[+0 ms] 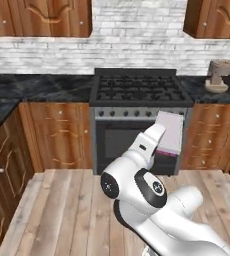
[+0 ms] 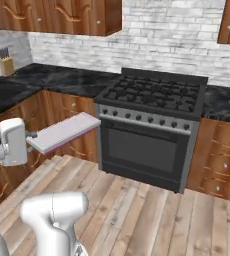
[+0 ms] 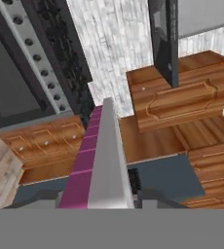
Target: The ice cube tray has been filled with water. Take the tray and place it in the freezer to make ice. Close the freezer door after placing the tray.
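Observation:
The ice cube tray [image 2: 64,131] is a thin pale slab with a pink edge. My gripper [image 2: 32,141] is shut on one short end of it and holds it roughly level above the wooden floor. In the left base view the tray [image 1: 169,132] sticks out past my hand, in front of the oven door. In the hand view the tray [image 3: 102,155] runs edge-on away from my gripper [image 3: 102,197], with a dark fingertip on each side of it. The freezer and the freezer door are partly in view there, behind the tray.
A black gas stove [image 1: 137,90] [image 2: 152,95] stands straight ahead between wooden lower cabinets [image 1: 59,135] under dark counters [image 2: 52,77]. A knife block [image 2: 6,65] sits at the far left and a beige appliance [image 1: 218,75] on the right counter. Plank floor [image 1: 62,210] lies open around me.

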Available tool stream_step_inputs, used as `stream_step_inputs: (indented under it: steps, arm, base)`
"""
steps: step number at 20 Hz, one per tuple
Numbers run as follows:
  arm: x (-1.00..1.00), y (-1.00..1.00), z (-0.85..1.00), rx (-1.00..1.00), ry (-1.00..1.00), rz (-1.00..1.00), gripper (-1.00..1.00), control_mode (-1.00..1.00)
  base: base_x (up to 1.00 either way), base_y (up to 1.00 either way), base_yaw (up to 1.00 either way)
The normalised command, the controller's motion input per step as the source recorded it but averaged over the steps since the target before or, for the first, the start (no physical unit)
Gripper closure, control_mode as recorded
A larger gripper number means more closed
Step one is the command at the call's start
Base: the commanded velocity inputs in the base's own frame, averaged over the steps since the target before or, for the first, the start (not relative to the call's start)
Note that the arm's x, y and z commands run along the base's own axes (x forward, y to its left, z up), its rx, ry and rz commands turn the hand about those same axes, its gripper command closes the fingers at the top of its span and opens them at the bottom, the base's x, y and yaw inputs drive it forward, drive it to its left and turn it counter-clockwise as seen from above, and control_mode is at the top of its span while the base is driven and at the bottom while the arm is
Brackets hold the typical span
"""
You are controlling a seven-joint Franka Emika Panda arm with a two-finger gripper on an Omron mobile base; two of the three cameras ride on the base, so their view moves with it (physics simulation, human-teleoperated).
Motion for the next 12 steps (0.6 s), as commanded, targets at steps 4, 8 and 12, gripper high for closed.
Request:
stream_step_inputs:
  steps: [4,8,12]
  arm:
    - [0.0,0.0,0.0,0.0,0.0,0.0,1.0,1.0]
    - [0.0,0.0,0.0,0.0,0.0,0.0,1.0,1.0]
    - [0.0,0.0,0.0,0.0,0.0,0.0,1.0,1.0]
  base:
    - [-0.47,0.0,-0.58]
    - [-0.49,0.0,-0.58]
    - [-0.33,0.0,-0.55]
